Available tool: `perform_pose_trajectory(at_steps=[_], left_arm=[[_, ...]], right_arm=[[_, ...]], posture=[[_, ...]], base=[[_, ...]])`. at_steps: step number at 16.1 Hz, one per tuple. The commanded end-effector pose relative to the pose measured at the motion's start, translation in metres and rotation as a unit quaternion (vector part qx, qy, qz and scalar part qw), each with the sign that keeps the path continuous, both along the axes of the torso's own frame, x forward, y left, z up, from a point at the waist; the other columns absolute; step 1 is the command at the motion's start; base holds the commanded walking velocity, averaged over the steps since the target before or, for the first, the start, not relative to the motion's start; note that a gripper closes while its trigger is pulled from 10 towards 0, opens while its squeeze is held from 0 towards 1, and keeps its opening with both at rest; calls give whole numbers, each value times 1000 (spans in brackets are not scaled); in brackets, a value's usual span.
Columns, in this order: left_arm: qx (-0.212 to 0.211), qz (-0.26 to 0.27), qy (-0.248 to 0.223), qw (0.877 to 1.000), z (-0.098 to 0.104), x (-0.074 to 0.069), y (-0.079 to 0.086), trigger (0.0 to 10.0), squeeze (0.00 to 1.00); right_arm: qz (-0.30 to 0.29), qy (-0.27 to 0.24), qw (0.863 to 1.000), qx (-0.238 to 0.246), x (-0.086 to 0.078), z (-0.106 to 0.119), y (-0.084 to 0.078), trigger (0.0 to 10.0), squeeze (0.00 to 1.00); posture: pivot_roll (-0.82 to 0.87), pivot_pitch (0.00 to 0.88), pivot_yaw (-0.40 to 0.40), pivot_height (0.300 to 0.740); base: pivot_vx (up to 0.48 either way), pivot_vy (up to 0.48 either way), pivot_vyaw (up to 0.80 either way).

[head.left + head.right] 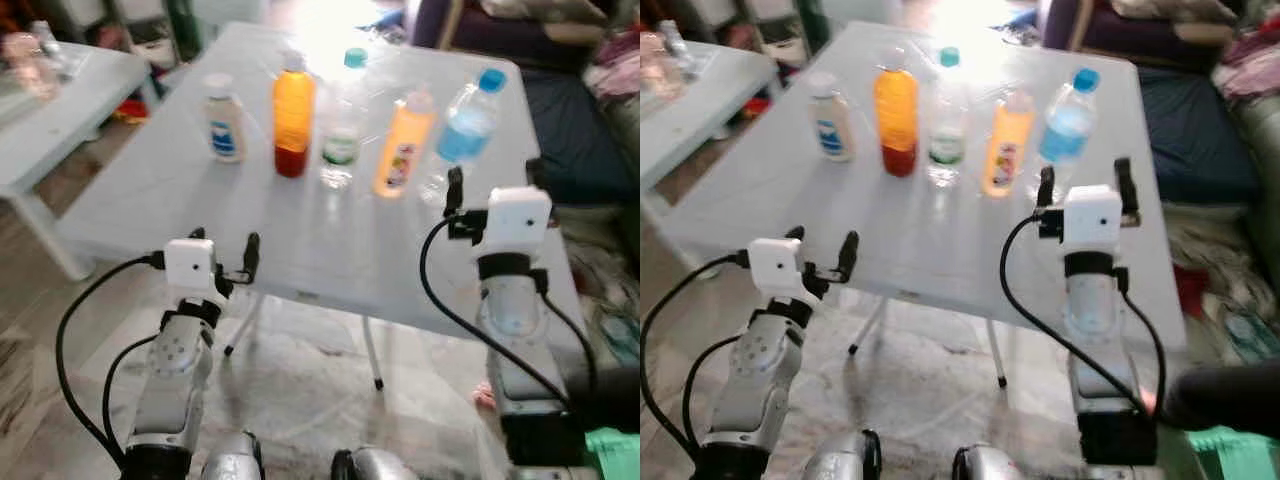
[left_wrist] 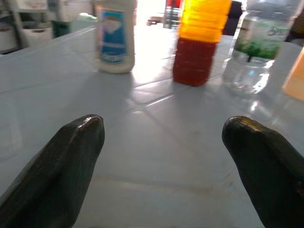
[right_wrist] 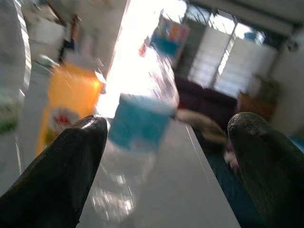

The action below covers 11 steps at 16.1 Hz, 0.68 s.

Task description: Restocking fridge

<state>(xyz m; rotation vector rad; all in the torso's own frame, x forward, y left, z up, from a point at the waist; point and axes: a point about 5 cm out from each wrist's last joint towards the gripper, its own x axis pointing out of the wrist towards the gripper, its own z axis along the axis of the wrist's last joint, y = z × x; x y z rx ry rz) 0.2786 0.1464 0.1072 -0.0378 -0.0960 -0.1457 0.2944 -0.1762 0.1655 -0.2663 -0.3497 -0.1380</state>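
left eye view: five bottles on white table. right gripper spread, just short of blue-label water bottle. left gripper spread at near edge.

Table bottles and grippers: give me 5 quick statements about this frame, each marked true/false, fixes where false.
1. Five bottles stand upright in a row on the white table. True.
2. The right gripper is shut on the blue-capped water bottle. False: its fingers are open, just short of that bottle, holding nothing.
3. The left gripper is open near the table's front edge, well short of the bottles. True.
4. The white bottle with the blue label is at the robot's right end of the row. False: it is at the left end; the blue-capped water bottle is at the right end.
5. The orange bottle with the dark red base lies on its side. False: it stands upright.
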Motion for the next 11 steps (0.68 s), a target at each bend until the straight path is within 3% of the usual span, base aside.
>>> perform_pose_trajectory(at_steps=[1, 5, 8, 11], left_arm=[[-2, -6, -10, 1000, 5, 0, -1, 10000, 0], [-5, -7, -11, 1000, 5, 0, -1, 10000, 0], [-4, -10, -11, 1000, 5, 1, -2, 10000, 0], [1, -7, -9, 1000, 4, 1, -1, 10000, 0]], right_arm=[[0, 17, 1000, 2, -2, -6, -1, 10000, 0], [23, 33, 999, 4, -6, -14, 6, 10000, 0], [31, 40, 999, 5, -9, -18, 8, 10000, 0], [35, 42, 998, 8, -9, -18, 9, 10000, 0]], posture=[[101, 114, -48, 740], [98, 115, -49, 740], [95, 115, -49, 740], [95, 115, -50, 740]], base=[[0, 0, -800], [60, 0, -717], [0, 0, 0], [251, 0, 0]])
